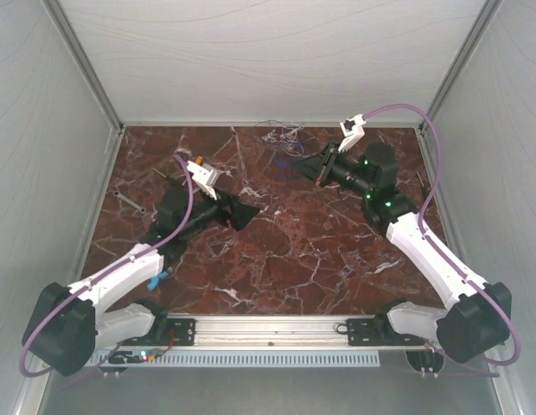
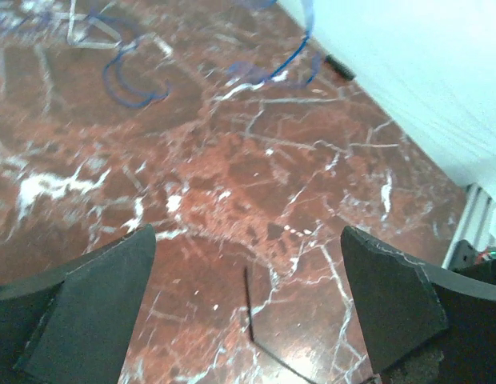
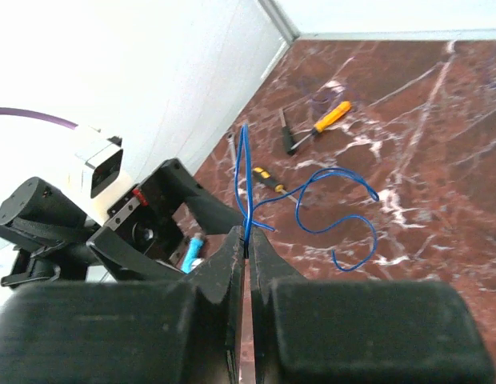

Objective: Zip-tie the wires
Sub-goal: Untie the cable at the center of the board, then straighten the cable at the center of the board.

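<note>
My left hand is spread wide over the black zip tie lying on the worktop. My right hand is pressed together, pinching the blue wires.

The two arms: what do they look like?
The left arm and right arm have white links, rounded black joints. A purple cable runs along each to a white camera block. The left end effector and right end effector are black. The right arm shows green lights.
</note>
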### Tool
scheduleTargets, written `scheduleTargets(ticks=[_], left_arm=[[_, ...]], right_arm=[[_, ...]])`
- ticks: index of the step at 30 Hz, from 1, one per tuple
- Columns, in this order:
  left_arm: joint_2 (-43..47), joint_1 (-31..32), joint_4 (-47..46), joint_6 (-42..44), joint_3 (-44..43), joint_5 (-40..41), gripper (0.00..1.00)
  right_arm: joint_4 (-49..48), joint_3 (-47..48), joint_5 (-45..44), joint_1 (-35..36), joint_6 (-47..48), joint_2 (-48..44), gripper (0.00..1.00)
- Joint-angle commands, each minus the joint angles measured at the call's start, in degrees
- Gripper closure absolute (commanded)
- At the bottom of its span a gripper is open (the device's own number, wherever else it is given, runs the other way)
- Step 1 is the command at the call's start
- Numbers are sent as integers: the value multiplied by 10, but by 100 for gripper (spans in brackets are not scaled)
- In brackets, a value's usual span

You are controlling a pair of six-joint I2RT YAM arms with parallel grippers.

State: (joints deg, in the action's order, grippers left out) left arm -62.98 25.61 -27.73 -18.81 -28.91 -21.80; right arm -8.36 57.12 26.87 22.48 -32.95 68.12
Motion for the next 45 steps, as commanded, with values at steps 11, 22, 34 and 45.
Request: scheduleTargets(ticks=[11, 22, 34, 45], left_arm=[[-1, 30, -182, 22, -22, -42, 20], [106, 30, -127, 188, 23, 8, 20], [149, 53, -192, 228, 68, -46, 28], [144, 79, -251, 147, 100, -49, 20]], right_arm=[[43, 49, -30, 111, -7, -39, 100], [96, 63, 81, 115, 121, -67, 100], [135, 58, 178, 114, 174, -98, 100], [78, 36, 121, 115, 134, -136, 100]])
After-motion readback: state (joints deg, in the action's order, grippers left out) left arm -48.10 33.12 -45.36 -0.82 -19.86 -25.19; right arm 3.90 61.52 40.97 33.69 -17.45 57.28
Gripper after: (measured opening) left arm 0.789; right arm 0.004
